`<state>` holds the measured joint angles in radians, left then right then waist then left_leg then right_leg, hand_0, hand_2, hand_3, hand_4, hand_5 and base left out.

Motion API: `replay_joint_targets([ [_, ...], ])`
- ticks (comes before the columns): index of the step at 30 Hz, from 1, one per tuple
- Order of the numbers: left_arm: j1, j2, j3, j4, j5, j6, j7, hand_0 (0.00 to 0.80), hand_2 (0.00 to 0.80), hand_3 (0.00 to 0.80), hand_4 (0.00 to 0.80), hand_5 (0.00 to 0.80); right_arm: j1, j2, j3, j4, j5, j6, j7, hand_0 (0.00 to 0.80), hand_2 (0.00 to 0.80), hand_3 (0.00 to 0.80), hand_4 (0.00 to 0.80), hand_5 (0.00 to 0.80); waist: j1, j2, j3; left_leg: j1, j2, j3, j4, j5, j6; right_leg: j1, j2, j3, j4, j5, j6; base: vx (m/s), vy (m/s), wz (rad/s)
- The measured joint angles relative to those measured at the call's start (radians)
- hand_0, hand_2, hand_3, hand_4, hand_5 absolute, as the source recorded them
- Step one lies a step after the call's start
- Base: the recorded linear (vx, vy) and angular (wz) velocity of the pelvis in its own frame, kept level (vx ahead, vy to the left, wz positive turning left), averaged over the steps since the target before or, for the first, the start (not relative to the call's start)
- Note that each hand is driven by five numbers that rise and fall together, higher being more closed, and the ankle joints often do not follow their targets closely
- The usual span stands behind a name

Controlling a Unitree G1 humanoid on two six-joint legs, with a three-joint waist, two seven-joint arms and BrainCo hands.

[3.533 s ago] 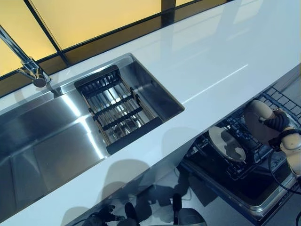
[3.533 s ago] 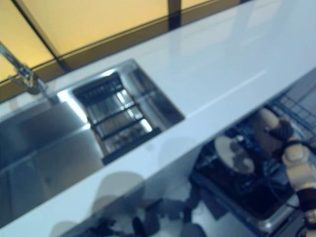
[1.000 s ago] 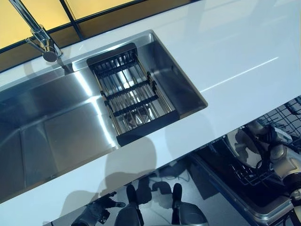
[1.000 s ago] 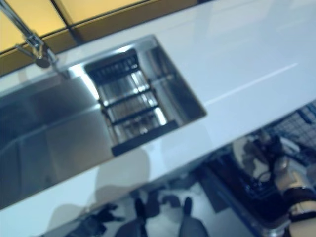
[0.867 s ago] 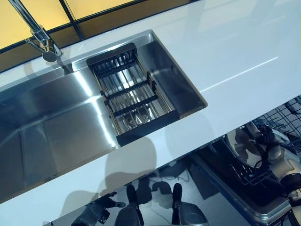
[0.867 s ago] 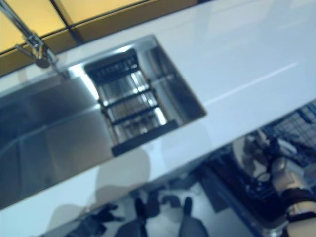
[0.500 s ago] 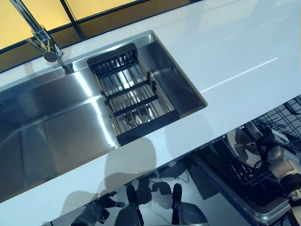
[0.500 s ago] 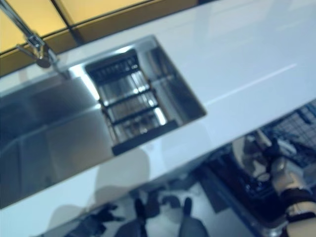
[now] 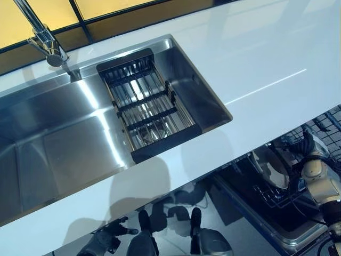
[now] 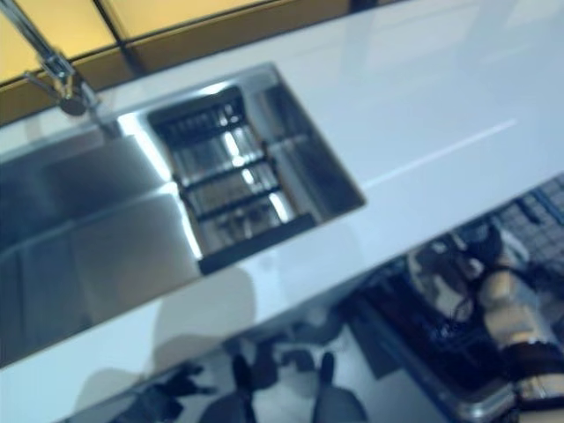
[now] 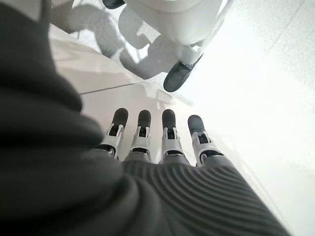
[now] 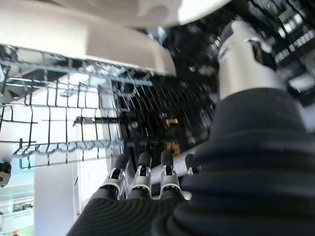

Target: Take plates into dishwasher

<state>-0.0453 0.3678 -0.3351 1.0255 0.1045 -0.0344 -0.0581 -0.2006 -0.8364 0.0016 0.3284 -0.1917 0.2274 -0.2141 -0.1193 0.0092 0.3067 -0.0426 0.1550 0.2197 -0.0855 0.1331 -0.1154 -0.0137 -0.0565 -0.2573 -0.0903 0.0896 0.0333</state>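
Since 3.5 s ago, plate (image 9: 270, 167) left my right hand (image 9: 314, 169) and stands in the dishwasher rack (image 9: 277, 194), below the countertop (image 9: 256, 64), slotted upright for washing.
Left wrist view: left hand (image 11: 152, 142) idle, fingers straight, empty.
Right wrist view: right-hand fingers (image 12: 140, 174) straight, holding nothing; rack wires beyond.

Bright, cool overhead light. White surface (image 9: 256, 58) glossy, with a thin bright streak of glare right of the sink (image 9: 64, 138). Strong highlights on the steel sink floor beside the drying rack (image 9: 146, 109). Soft dark shadow falls on the surface's near edge below the rack. Amber glow from the window panels (image 9: 32, 16) behind the faucet (image 9: 45, 40). Right eye view blurred throughout. Dishwasher rack (image 12: 64, 113) dim, its wires backlit; floor past the left fingers (image 11: 170, 130) overexposed.
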Motion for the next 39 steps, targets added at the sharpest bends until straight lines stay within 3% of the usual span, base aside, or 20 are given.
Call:
replay_joint_targets([
  [11, 0.031, 0.003, 0.04, 0.067, 0.001, -0.012, 0.0, 0.0, 0.0, 0.0, 0.0, 0.0, 0.19, 0.001, -0.179, -0.09, 0.248, -0.065, 0.078, 0.0, 0.0, 0.0, 0.0, 0.0, -0.062, -0.066, -0.027, 0.048, 0.012, 0.065, -0.006, -0.01, -0.006, 0.013, 0.006, 0.058, -0.001, 0.0, 0.003, 0.022, 0.018, -0.16],
  [16, 0.049, 0.0, 0.018, 0.088, 0.001, -0.016, 0.0, 0.0, 0.0, 0.0, 0.0, 0.0, 0.235, 0.065, -0.269, 0.076, 0.456, -0.078, 0.014, 0.0, 0.0, 0.0, 0.0, 0.0, -0.086, -0.073, -0.071, 0.064, 0.02, 0.092, -0.006, -0.015, -0.01, 0.012, 0.014, 0.084, -0.001, 0.003, -0.002, 0.018, 0.04, -0.14],
  [22, 0.062, -0.006, -0.032, 0.094, 0.0, -0.02, 0.0, 0.0, 0.0, 0.0, 0.0, 0.0, 0.297, 0.122, -0.311, 0.329, 0.626, -0.089, -0.072, 0.0, 0.0, 0.0, 0.0, 0.0, -0.106, -0.041, -0.107, 0.069, 0.023, 0.105, -0.007, -0.019, -0.008, 0.011, 0.017, 0.094, -0.001, 0.006, -0.005, 0.002, 0.025, -0.06],
  [27, 0.063, -0.032, -0.055, 0.092, 0.0, -0.02, -0.001, 0.0, 0.0, 0.0, 0.0, 0.0, 0.306, 0.172, -0.33, 0.498, 0.789, -0.085, -0.072, 0.0, 0.0, 0.0, 0.0, 0.0, -0.112, 0.009, -0.131, 0.066, 0.032, 0.107, -0.007, -0.022, -0.011, 0.008, 0.018, 0.093, -0.002, 0.005, -0.007, -0.006, 0.005, -0.01],
  [33, 0.061, -0.058, -0.078, 0.078, 0.0, -0.019, -0.009, 0.0, 0.0, 0.0, 0.0, 0.0, 0.301, 0.254, -0.333, 0.62, 0.984, -0.092, -0.009, 0.0, 0.0, 0.0, 0.0, 0.0, -0.11, 0.069, -0.149, 0.046, 0.032, 0.106, -0.007, -0.021, -0.009, -0.008, 0.017, 0.089, -0.002, 0.003, -0.011, -0.013, 0.017, 0.01],
  [39, 0.055, -0.075, -0.08, 0.069, 0.0, -0.018, -0.016, 0.0, 0.0, 0.0, 0.0, 0.0, 0.269, 0.312, -0.323, 0.66, 1.125, -0.141, 0.1, 0.0, 0.0, 0.0, 0.0, 0.0, -0.109, 0.099, -0.14, 0.044, 0.029, 0.103, -0.007, -0.019, -0.007, -0.01, 0.016, 0.083, -0.002, 0.003, -0.01, -0.009, 0.041, 0.03],
])
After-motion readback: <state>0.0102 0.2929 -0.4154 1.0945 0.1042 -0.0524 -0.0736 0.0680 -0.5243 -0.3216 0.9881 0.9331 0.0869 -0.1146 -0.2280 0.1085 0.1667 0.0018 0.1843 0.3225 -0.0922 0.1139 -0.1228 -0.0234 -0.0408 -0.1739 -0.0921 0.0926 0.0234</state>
